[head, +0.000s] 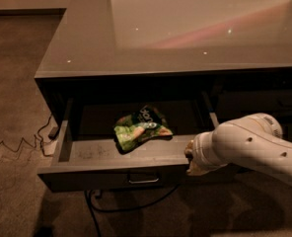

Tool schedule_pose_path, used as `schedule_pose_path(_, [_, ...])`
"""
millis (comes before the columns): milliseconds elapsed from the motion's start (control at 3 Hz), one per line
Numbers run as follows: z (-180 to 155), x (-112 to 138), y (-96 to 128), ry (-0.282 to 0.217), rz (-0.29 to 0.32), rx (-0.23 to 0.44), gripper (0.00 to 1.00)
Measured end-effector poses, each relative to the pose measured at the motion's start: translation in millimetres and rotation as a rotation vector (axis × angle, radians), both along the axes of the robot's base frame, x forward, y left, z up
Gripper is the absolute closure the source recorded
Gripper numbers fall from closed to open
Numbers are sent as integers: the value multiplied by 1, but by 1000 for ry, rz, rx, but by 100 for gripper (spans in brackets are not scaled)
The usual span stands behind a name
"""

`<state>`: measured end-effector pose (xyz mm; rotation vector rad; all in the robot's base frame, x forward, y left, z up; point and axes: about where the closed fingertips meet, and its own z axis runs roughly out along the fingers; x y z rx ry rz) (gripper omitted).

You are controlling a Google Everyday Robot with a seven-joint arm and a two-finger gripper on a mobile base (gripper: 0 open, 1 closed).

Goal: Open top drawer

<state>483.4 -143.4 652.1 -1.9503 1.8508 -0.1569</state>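
Note:
The top drawer (87,154) stands pulled out from under the grey counter, its scuffed grey floor showing. Its dark front (111,177) carries a small metal pull (143,180) at centre. A green snack bag (140,127) lies inside on the floor. My white arm (254,147) comes in from the right, and my gripper (191,161) is at the right end of the drawer's front edge, its tips hidden against the front.
The glossy grey countertop (185,28) overhangs the drawer. A dark cabinet section (264,100) lies to the right. Black cables (116,209) trail on the brown carpet below the drawer, and a thin cable (18,144) and a plug lie at the left.

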Motion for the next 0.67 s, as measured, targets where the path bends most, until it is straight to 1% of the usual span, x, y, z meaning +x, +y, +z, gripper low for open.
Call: schedule_pose_path(667, [13, -13, 3, -41, 25, -4, 100])
